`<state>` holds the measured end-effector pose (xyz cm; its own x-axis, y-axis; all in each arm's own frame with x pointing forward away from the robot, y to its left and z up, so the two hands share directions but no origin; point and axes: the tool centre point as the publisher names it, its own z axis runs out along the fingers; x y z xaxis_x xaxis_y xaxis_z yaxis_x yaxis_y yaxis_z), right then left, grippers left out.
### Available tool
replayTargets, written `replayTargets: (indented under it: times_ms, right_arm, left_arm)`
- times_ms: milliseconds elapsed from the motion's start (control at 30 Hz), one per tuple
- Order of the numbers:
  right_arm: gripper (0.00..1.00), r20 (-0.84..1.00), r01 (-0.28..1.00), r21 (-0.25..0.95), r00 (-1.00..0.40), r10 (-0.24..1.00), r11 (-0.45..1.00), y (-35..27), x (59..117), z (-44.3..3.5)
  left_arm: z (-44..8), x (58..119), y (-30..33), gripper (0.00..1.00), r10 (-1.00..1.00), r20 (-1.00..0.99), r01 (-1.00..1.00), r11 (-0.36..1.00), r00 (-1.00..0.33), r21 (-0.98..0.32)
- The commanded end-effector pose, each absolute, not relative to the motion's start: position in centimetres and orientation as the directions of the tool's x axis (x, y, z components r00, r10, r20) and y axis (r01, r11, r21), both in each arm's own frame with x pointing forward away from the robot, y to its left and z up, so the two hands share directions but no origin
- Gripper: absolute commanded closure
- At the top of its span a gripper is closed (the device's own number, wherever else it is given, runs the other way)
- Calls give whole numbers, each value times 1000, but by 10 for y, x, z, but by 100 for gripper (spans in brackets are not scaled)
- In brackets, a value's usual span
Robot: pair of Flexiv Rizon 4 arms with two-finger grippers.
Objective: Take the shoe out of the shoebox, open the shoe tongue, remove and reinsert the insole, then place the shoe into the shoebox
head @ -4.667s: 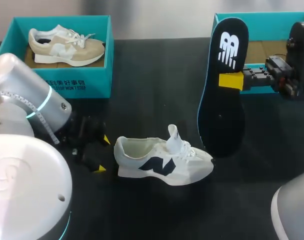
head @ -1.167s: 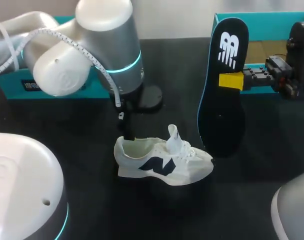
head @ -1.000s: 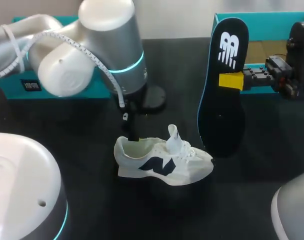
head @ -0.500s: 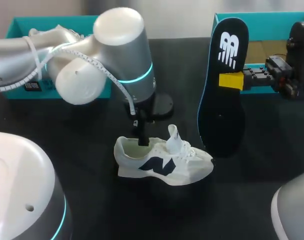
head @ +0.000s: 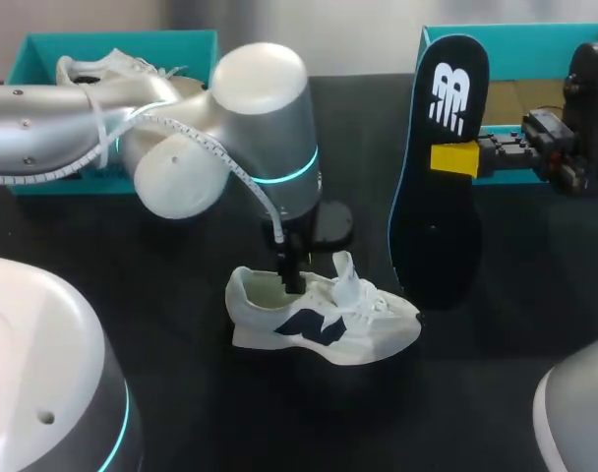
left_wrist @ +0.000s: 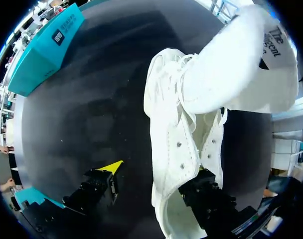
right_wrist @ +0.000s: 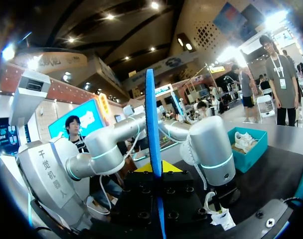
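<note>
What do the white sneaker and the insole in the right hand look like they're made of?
White sneaker: probably soft textile with smooth synthetic overlays, matte; stitched panels and punched eyelets show in the left wrist view. Insole: likely thin foam, matte black face, blue edge; it holds flat where the right hand clamps it.

The white shoe (head: 324, 317) stands on its sole on the black table (head: 476, 393). It has a dark blue letter on its side. Its toe points toward the right arm's side. Its tongue (head: 344, 270) is pulled up and sticks up high.

The insole (head: 439, 167) is out of the shoe. It is dark with a blue edge and a white mark near the top. It stands up tall just behind the toe, pinched by the right gripper (head: 454, 159).

The shoebox (head: 506, 35) is blue-green and open, behind the insole.
</note>
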<state>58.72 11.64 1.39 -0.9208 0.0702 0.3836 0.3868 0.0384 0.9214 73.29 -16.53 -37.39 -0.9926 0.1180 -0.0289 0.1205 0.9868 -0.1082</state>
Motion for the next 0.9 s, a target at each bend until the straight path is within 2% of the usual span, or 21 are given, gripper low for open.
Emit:
replayTargets:
  times_ms: [33,167,300,500,667,700,733,767,800,900]
  right_arm:
    - [100,385,388,921,-920,68,42,119,590,15]
    - [100,385,388,921,-920,68,42,119,590,15]
    - [100,385,388,921,-920,68,42,119,590,15]
    - [100,385,388,921,-920,68,42,119,590,15]
    - [100,385,388,921,-920,68,42,119,590,15]
    - [100,385,388,921,-920,68,42,119,590,15]
    - [100,385,388,921,-920,68,42,119,590,15]
    - [100,385,388,921,-920,68,42,119,590,15]
    - [100,385,388,921,-920,68,42,119,590,15]
    - [100,385,388,921,-920,68,42,119,590,15]
  left_arm:
    - [-379,733,-168,49,111,-23,113,987,-994,-110]
    - [-378,730,-165,59,105,-14,106,987,-994,-122]
    - [-376,725,-158,55,92,12,90,987,-996,-131]
    - [-383,721,-154,54,88,39,82,989,-995,-121]
    - [-385,718,-156,58,90,45,84,989,-995,-119]
    - [-385,718,-156,66,91,45,85,989,-995,-119]
    - [-385,718,-157,76,92,44,86,989,-995,-117]
    - [-385,718,-157,92,95,43,89,989,-995,-114]
    - [-384,718,-158,100,98,40,93,989,-994,-111]
    - [-383,718,-158,100,102,35,98,989,-994,-108]
